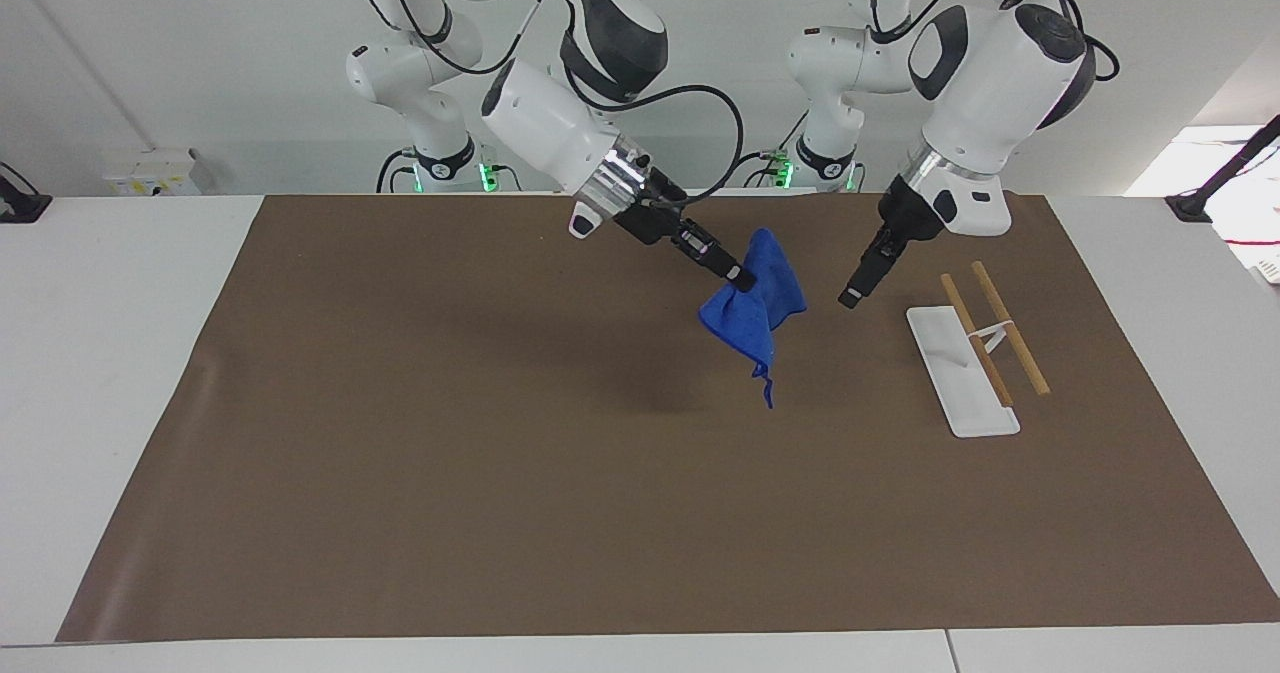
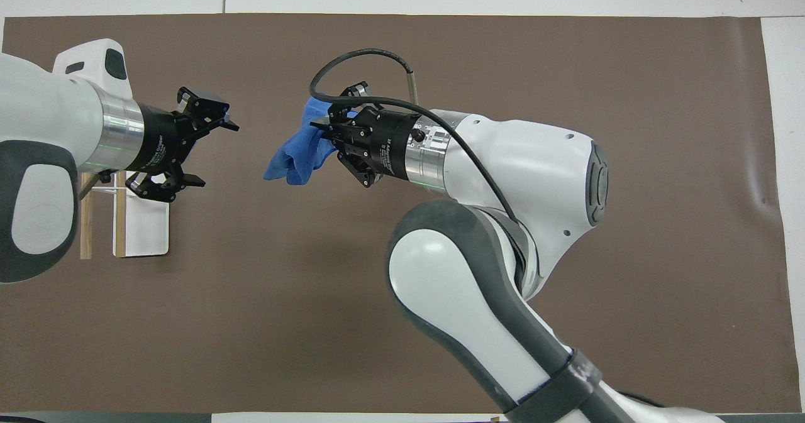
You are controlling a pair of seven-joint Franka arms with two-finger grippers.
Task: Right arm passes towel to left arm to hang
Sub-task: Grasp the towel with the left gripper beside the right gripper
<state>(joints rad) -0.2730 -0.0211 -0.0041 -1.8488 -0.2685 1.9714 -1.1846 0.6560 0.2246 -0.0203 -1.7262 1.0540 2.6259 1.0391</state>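
My right gripper (image 1: 742, 278) is shut on the bright blue towel (image 1: 755, 308) and holds it up in the air over the middle of the brown mat. The towel hangs crumpled from the fingers, its string tail pointing down. In the overhead view the towel (image 2: 295, 153) bulges out of my right gripper (image 2: 328, 132) toward the left arm's end. My left gripper (image 1: 850, 298) is open in the air beside the towel, pointing mostly down, with a small gap between them. In the overhead view my left gripper (image 2: 217, 154) has its jaws spread wide.
A hanging rack with a white base (image 1: 960, 373) and two wooden rods (image 1: 1010, 328) stands on the mat at the left arm's end; it also shows in the overhead view (image 2: 148, 197). The brown mat (image 1: 400, 453) covers most of the table.
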